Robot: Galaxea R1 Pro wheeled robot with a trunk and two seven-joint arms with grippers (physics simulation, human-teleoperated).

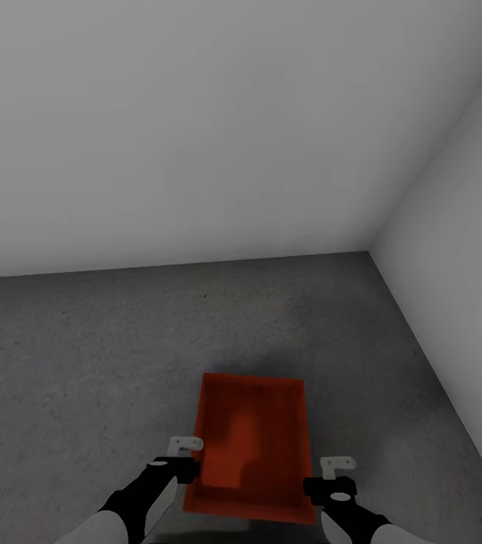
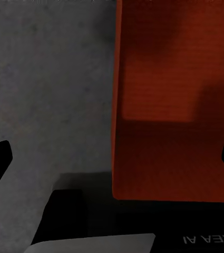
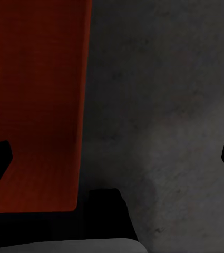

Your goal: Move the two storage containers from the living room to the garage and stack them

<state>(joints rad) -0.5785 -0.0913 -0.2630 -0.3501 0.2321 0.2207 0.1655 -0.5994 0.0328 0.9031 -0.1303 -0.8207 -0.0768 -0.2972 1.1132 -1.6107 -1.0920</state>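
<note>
Garage floor (image 1: 82, 340), bin (image 1: 250, 446) down between wide-open left gripper (image 1: 184, 446) and right gripper (image 1: 339, 465); we back straight out, no nudging.

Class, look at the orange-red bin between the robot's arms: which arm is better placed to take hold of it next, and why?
Neither clearly, perhaps the left. The left gripper sits against the storage container's near-left edge; the right gripper stands just off its right wall. Both are open, flanking it, which suits a two-armed lift from the floor.

Bin (image 2: 169, 105): orange-red, open top, resting on floor.
Floor (image 2: 43, 79): rough dark grey concrete beside bin.
Hand (image 2: 114, 163): fingertips spread wide.
</note>
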